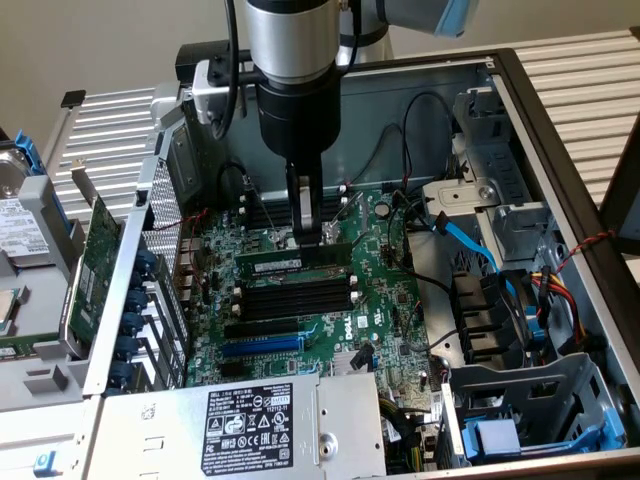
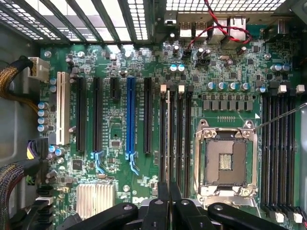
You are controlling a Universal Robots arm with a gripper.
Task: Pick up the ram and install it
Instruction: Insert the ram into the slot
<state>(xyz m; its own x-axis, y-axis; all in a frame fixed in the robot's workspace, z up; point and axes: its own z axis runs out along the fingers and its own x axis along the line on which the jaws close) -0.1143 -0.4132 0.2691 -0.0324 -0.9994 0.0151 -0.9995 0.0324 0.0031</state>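
Gripper clamping narrowly on ram, holding it on edge at memory slots. Exterior view showing "DELL" on motherboard; also showing ram's pale label and PSU sticker, text unreadable.

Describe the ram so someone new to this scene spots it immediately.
Inside the open computer case, find the green motherboard. Near its middle lies a bank of black memory slots, and the ram stands at the one under the tool. Unlike the bare black slots beside it, it is a long, narrow green stick with a pale label.
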